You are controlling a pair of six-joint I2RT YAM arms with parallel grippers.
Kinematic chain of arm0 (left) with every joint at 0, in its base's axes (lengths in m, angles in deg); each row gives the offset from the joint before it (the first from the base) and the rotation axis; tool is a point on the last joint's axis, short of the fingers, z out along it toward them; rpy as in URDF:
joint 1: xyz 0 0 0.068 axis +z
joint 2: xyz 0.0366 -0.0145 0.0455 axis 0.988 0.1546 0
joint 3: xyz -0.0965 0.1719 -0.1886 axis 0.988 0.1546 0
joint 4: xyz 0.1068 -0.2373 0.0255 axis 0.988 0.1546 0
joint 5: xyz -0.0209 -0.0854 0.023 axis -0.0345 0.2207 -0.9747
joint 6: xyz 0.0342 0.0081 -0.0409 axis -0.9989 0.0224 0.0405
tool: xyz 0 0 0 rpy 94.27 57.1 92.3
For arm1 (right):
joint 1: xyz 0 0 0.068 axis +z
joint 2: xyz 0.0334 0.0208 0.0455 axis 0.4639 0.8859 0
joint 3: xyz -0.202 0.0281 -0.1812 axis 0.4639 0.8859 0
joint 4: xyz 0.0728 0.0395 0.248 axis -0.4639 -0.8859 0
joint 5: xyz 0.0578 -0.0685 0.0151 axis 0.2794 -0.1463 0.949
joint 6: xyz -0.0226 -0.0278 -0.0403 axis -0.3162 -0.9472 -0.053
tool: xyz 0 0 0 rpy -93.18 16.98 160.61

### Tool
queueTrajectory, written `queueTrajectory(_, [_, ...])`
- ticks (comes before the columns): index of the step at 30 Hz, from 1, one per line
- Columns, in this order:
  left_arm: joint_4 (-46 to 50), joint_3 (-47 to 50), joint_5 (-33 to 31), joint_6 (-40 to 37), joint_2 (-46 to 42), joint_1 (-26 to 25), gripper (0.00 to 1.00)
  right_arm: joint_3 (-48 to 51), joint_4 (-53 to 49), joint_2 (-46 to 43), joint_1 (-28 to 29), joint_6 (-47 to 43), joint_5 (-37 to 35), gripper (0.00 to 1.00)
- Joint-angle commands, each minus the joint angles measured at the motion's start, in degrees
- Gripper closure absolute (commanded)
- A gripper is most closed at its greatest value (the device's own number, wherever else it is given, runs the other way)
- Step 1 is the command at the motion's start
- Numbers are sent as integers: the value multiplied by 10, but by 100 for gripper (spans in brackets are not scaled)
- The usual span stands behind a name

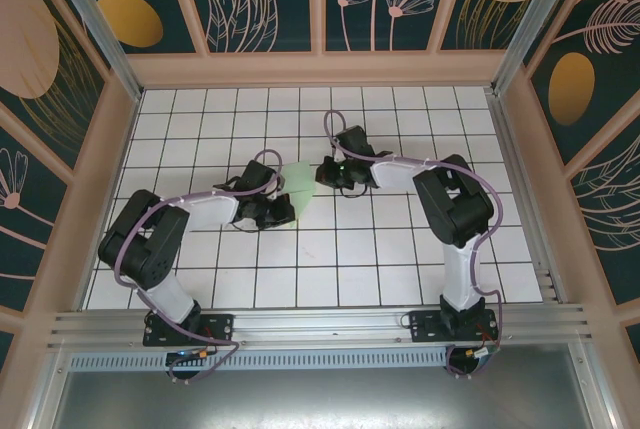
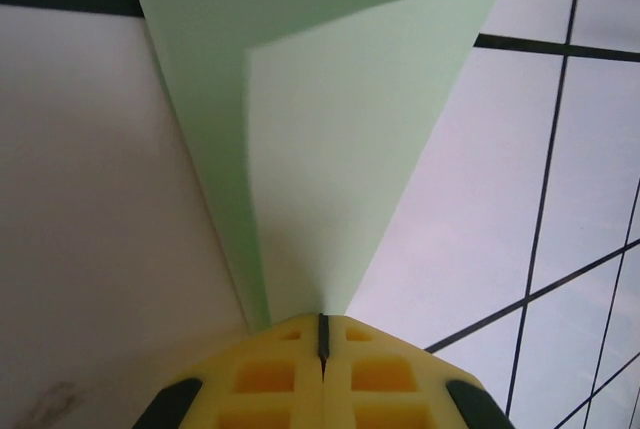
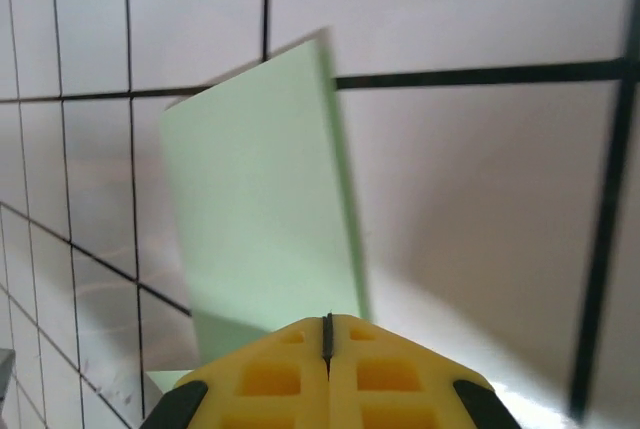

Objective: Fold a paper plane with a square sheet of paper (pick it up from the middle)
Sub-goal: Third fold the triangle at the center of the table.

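Mint-green paper [image 1: 303, 189] hangs between the two arms over the middle of the table [image 1: 400, 279], pinched from both sides. The left gripper [image 2: 322, 324] is closed on its narrow tip, and the right gripper [image 3: 327, 324] is closed on the edge of a flat panel. Gripping both ends probably holds the thin sheet taut and off the tiles, ready for creasing. It is partly folded, plain, with one sharp ridge tapering to a point.
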Motion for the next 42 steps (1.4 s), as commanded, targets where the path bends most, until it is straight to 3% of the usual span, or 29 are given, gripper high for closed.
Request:
queueTrajectory(1, [15, -15, -30, -18, -36, -1, 89, -43, -21, 20, 14, -7, 16, 100])
queueTrajectory(12, [19, -5, -191, 39, -132, 0, 40, -219, -150, 155, 19, 10, -19, 100])
queueTrajectory(17, [6, -14, -211, 29, -144, 1, 20, -216, -199, 156, 18, 18, -63, 100])
queueTrajectory(20, [-17, -15, -209, 11, -148, 1, 2, -175, -219, 129, 18, 26, -98, 100])
queueTrajectory(28, [-134, 31, -139, 12, -152, 2, 2, -16, -200, 9, 8, 55, -145, 99])
queueTrajectory(37, [-189, 55, -25, -28, -158, 2, 4, 35, -85, -124, 4, 84, -125, 50])
queueTrajectory(42, [-194, 67, 23, -33, -142, 1, 10, 129, -24, -204, -1, 128, -115, 38])
